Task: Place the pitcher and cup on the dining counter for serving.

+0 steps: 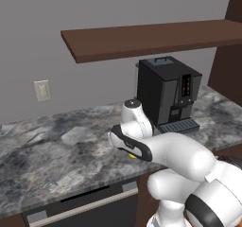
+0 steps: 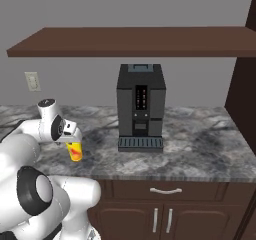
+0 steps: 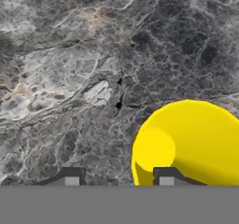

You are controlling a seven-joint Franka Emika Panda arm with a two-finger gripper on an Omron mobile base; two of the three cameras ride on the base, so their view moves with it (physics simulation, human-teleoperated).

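The cup (image 3: 196, 139) is bright yellow and stands on the marbled worktop (image 3: 70, 78), seen from above in the hand view. My gripper (image 3: 119, 175) hangs right over its rim. One fingertip (image 3: 165, 175) sits inside the cup's mouth, and the other fingertip (image 3: 72, 176) stands outside, with a gap of worktop between it and the cup's wall. In the right base view the cup (image 2: 75, 151) stands just under the gripper (image 2: 73, 140). A sliver of the cup (image 1: 133, 156) peeks from under my forearm in the left base view. The pitcher and the dining counter are out of view.
A black coffee machine (image 2: 140, 106) stands on the worktop (image 2: 200, 144) to the right of the cup. A brown shelf (image 2: 135, 40) runs above it. A wall socket (image 2: 32, 81) is on the grey wall. Cabinet doors (image 2: 165, 211) lie below the worktop's edge.
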